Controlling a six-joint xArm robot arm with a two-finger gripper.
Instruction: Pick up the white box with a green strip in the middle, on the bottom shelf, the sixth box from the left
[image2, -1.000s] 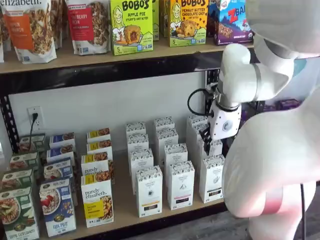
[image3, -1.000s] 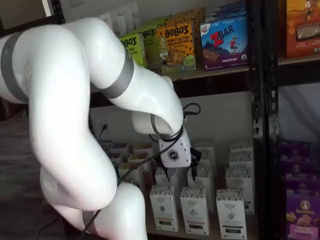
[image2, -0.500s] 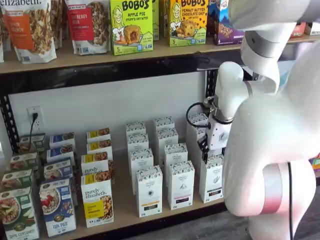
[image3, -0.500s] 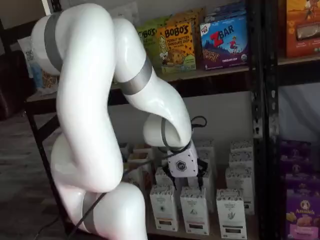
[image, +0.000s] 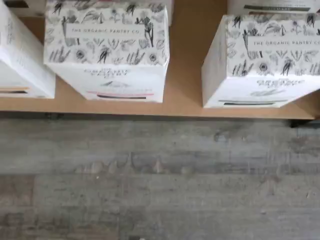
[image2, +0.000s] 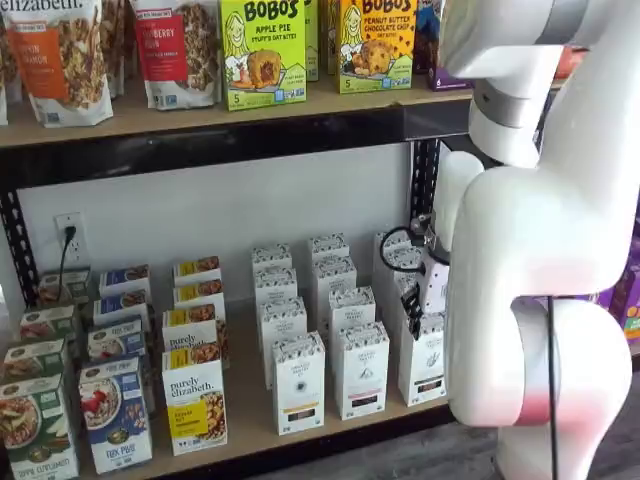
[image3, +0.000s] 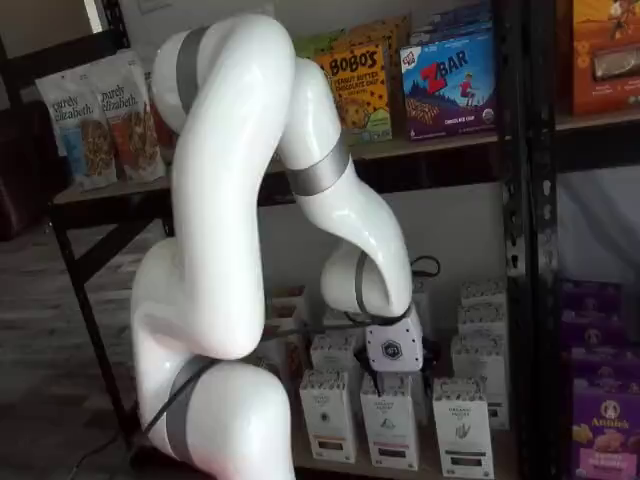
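Observation:
The white box (image2: 423, 358) stands at the right end of the front row on the bottom shelf (image2: 250, 400); it also shows in a shelf view (image3: 462, 425). In the wrist view it (image: 265, 60) has a speckled top and a short dark strip low on its front, at the edge of the tan board (image: 185, 75). My gripper (image2: 413, 312) hangs just above the front row of white boxes, by this box's top; it also shows in a shelf view (image3: 392, 375). Its black fingers stand wide apart and hold nothing that I can see.
Two more white boxes (image2: 361, 368) (image2: 298, 382) stand left of it, with further rows behind. A "purely elizabeth" box (image2: 193, 400) stands further left. A black upright (image3: 530, 250) and purple boxes (image3: 600, 420) are to the right. The upper board holds Bobo's boxes (image2: 262, 50). Grey wood floor (image: 160, 175) lies in front.
The arm has swung and the gripper has come down from mid-height to just above the front row of white boxes, drifting toward the shelf's back.

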